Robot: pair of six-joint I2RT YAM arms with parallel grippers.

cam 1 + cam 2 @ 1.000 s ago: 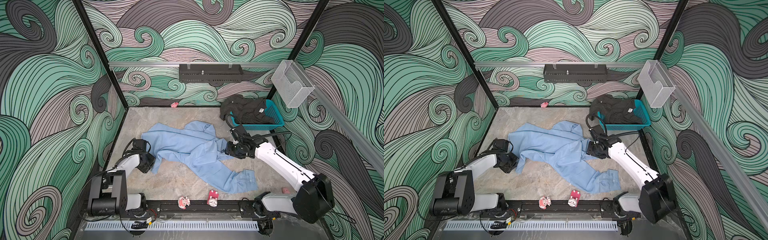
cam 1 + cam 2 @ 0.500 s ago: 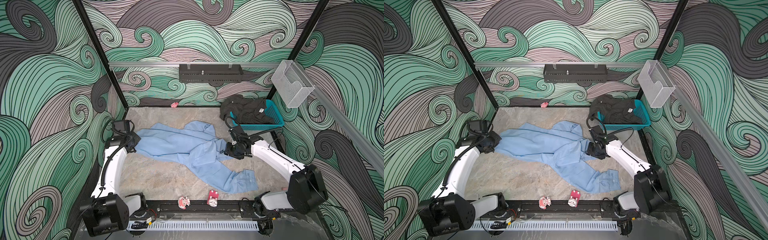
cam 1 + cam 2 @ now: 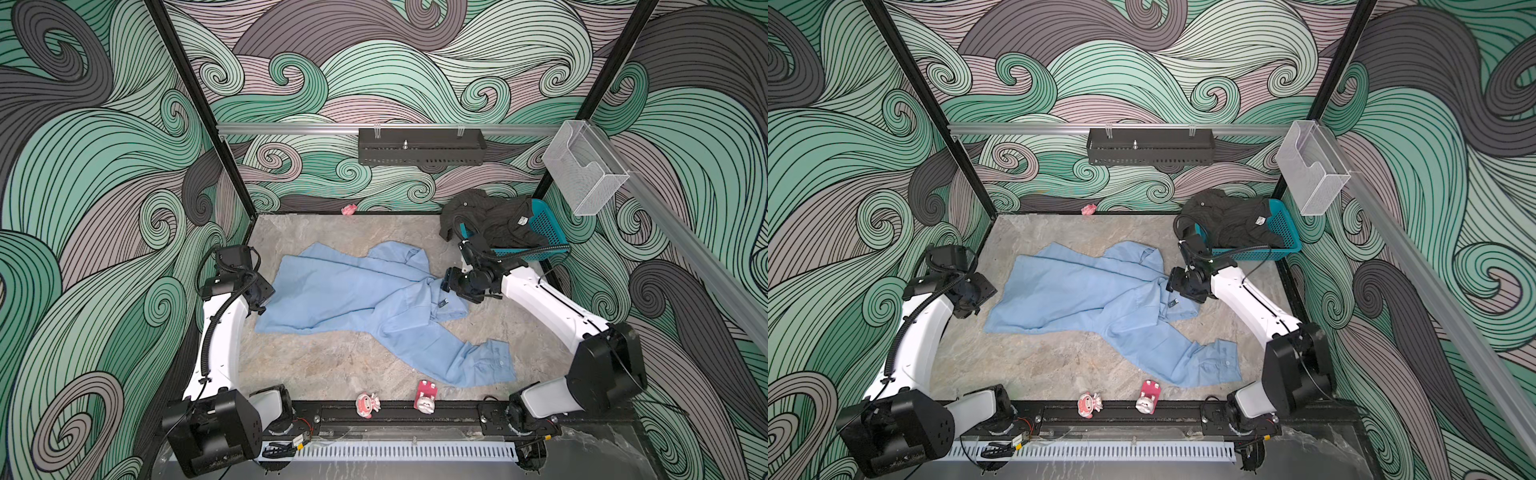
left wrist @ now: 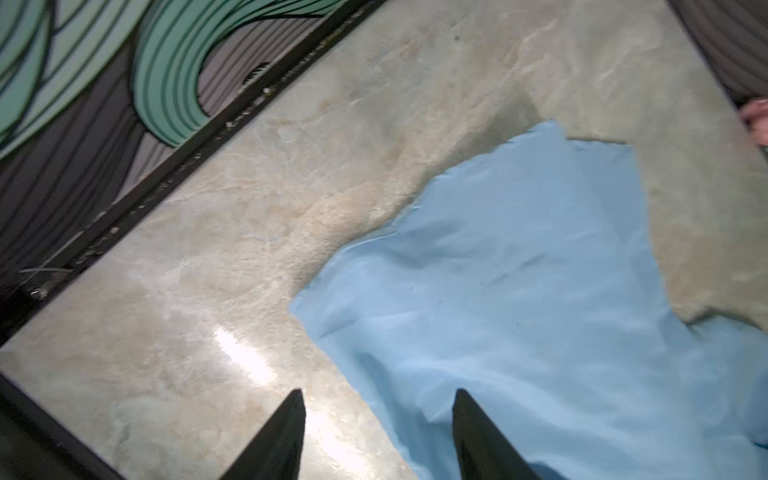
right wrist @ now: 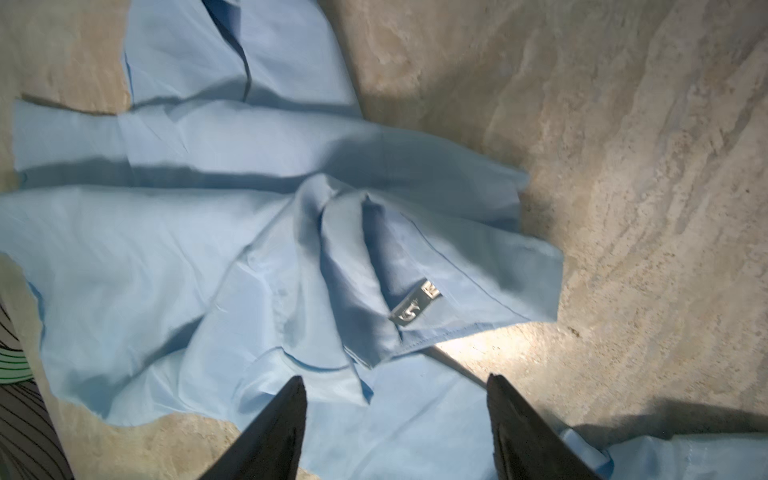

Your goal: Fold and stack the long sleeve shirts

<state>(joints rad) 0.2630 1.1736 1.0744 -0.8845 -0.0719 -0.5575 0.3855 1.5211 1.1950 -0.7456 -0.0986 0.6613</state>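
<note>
Blue shirt (image 3: 353, 291) lies flat-ish on the table (image 3: 316, 365), crumpled at the collar. Its long axis runs across the table from the left gripper (image 3: 259, 291) to the right gripper (image 3: 446, 282). The hem end points at the left gripper and the collar end at the right one. One sleeve trails off from the collar area toward the near edge; its cuff (image 3: 490, 365) is well clear of both grippers and near the toys (image 3: 368, 405).

Left wrist view: left gripper (image 4: 376, 415) has its jaws clearly apart and holds nothing. One of the left fingers (image 4: 282, 436) is over bare table, the other over cloth. The shirt's edge runs through the gap and the body spreads away ahead of the tips.

Right wrist view: right gripper (image 5: 395, 399) is also spread wide and empty. The folded collar and its label (image 5: 415, 305) sit just ahead of the right fingers (image 5: 274, 428), with cloth under the gap.

Versus a second ago: the left gripper was clamped on the hem nearer the front, dragged it outward, and has now let go. The body is spread wider toward that side. The right gripper is in about the same spot at the collar, with its jaws wider than before.

Black shirt (image 3: 494, 216) is heaped over the basket (image 3: 544, 220) in the far corner, behind the right gripper and apart from it.
</note>
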